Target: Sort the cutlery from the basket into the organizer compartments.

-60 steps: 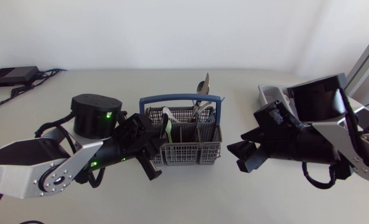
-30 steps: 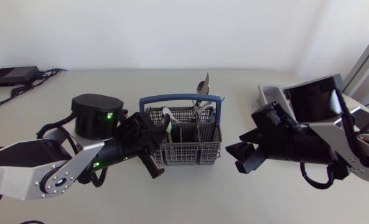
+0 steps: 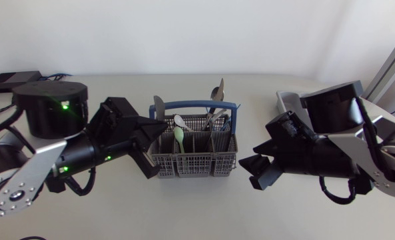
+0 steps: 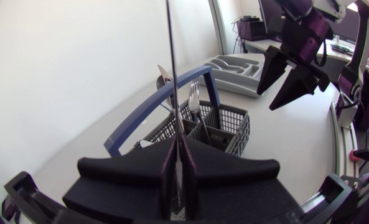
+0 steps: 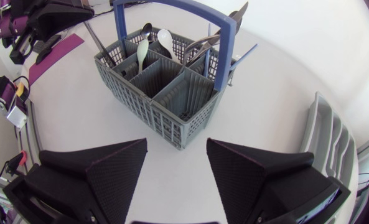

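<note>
Grip confirmed: knife (image 4: 170,68) is clamped edge-on in the L gripper (image 4: 177,165), fingers pressed tight on it from both sides, no gap seen betw. them. In the head view the knife's free end (image 3: 158,107) is seen just beside the left end of the basket (image 3: 197,163), level w/ its blue handle (image 3: 194,105); whether it is clear of the rim can't be told. L gripper (image 3: 146,148) is held close against that end of the basket.

Basket is set mid-table, upright. Green spoon (image 3: 179,137) and white spoon (image 3: 182,122) are stood in its left-hand compartments, more silver cutlery (image 3: 217,93) is bunched at the far side near the handle.

R gripper (image 5: 175,168) is held wide apart, nothing betw. the fingers, nothing touched; basket (image 5: 147,106) is seen ahead of it, near but apart. In the head view the R gripper (image 3: 258,172) is parked right of the basket.

Organizer (image 3: 287,100) is laid at the far right, partly hidden by the R arm; compartments can't be checked. Black box w/ cables (image 3: 10,81) is noted at the table's (image 3: 204,207) far left.
</note>
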